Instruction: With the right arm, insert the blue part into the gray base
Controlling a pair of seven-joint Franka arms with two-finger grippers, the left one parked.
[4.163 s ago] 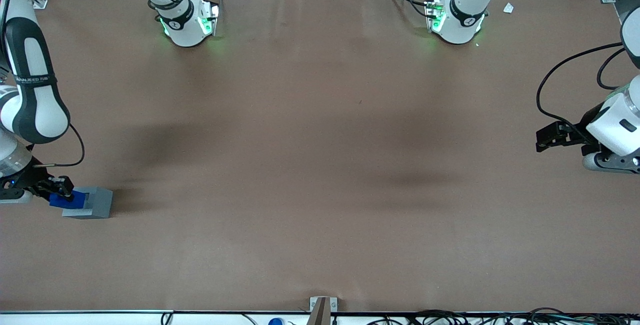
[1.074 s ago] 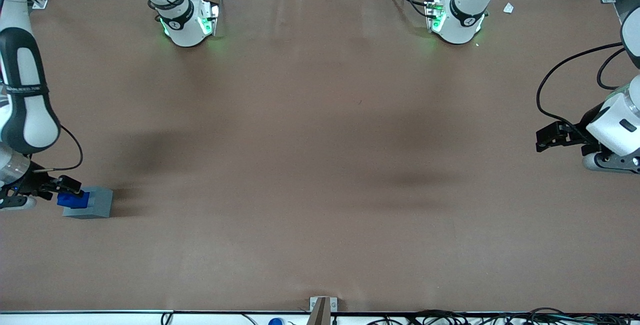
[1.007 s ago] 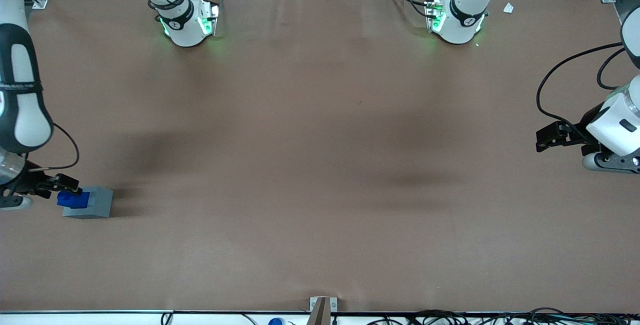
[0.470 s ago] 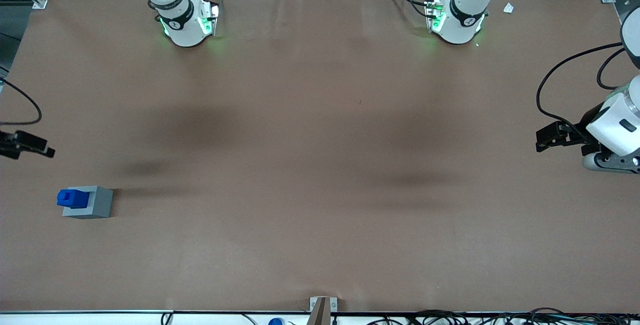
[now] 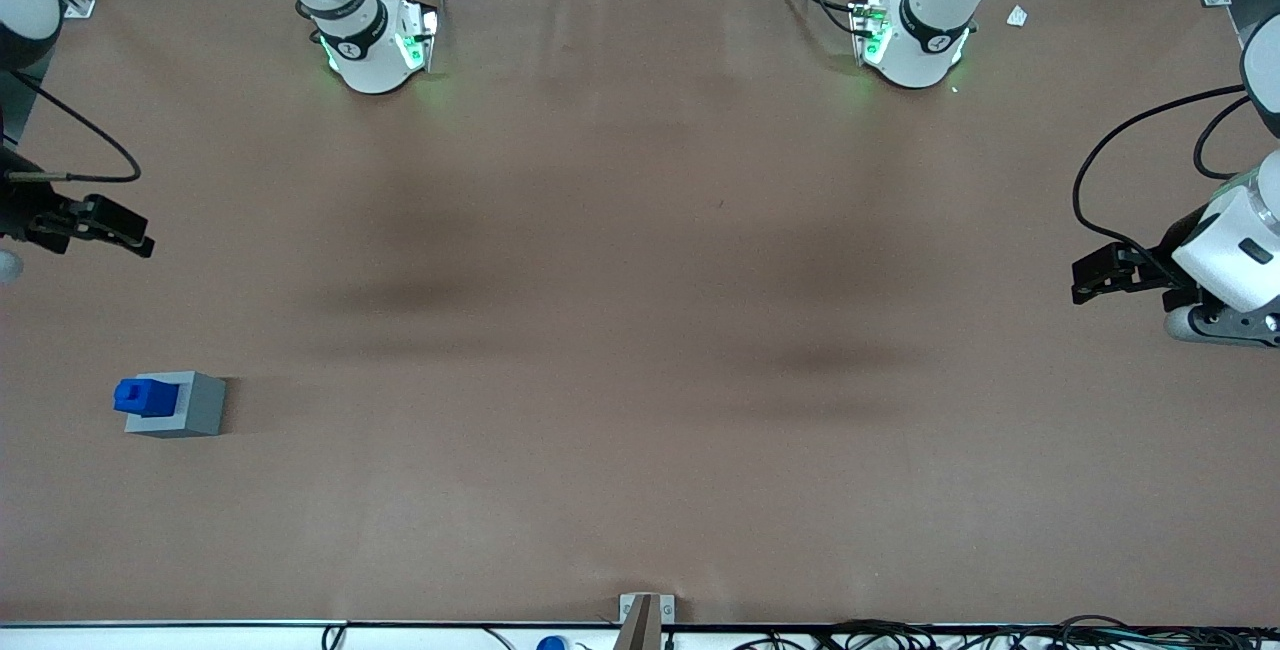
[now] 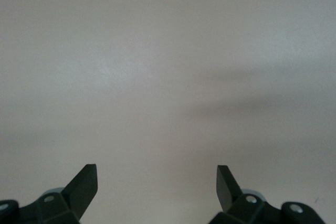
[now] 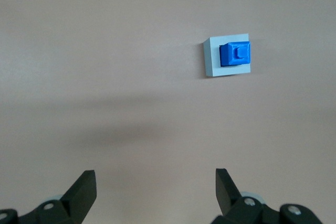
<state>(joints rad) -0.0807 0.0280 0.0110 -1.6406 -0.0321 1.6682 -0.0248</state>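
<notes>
Gripper [image 5: 125,235] has let go and lifted well clear since earlier, fingers spread and empty; blue part [image 5: 140,396] sits seated in gray base [image 5: 180,404] at working arm's end; best retreat without brushing it.

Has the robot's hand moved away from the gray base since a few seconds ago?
Yes. The hand was down at the gray base gripping the blue part; now it is open, farther from the front camera, well apart from the base.
</notes>
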